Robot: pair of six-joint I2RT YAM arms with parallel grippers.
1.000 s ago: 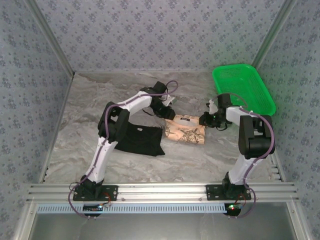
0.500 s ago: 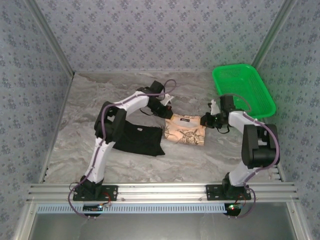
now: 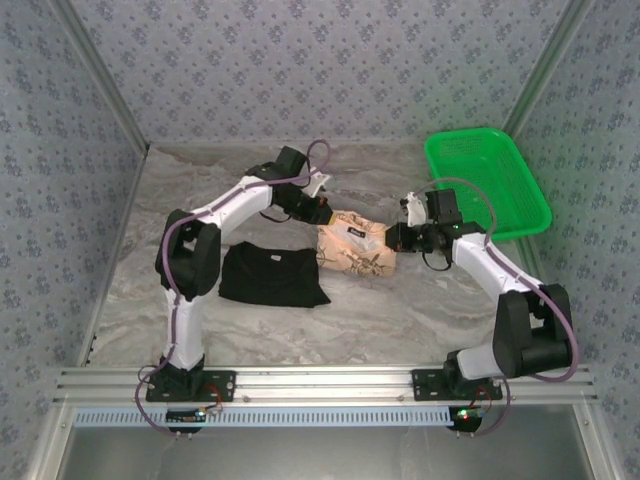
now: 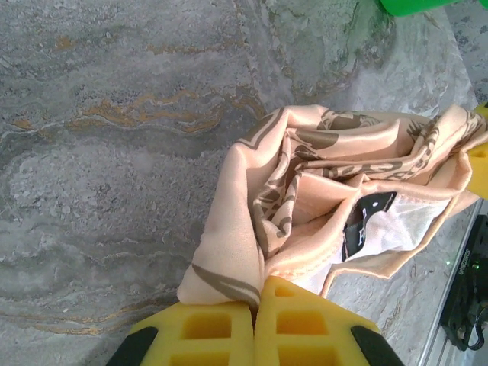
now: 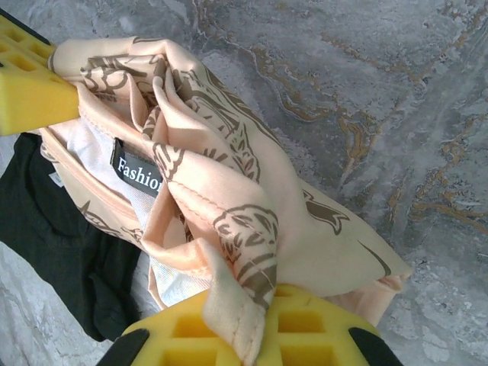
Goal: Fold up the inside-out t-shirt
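Note:
The inside-out t-shirt, peach-tan with dark ship and compass drawings, hangs bunched between my two grippers over the middle of the table. My left gripper is shut on its left edge; in the left wrist view the yellow jaws pinch a fold of the t-shirt. My right gripper is shut on the right edge, where cloth drapes over the closed jaws. A small dark neck label shows inside the gathered cloth.
A plain black folded garment lies on the marble table just left of and below the shirt. A green basket stands at the back right. Patterned walls close in the sides and back.
Both grippers have closed on the shirt's ends and carried it a little left and toward the back. The shirt has gone from lying flat to bunched between them.

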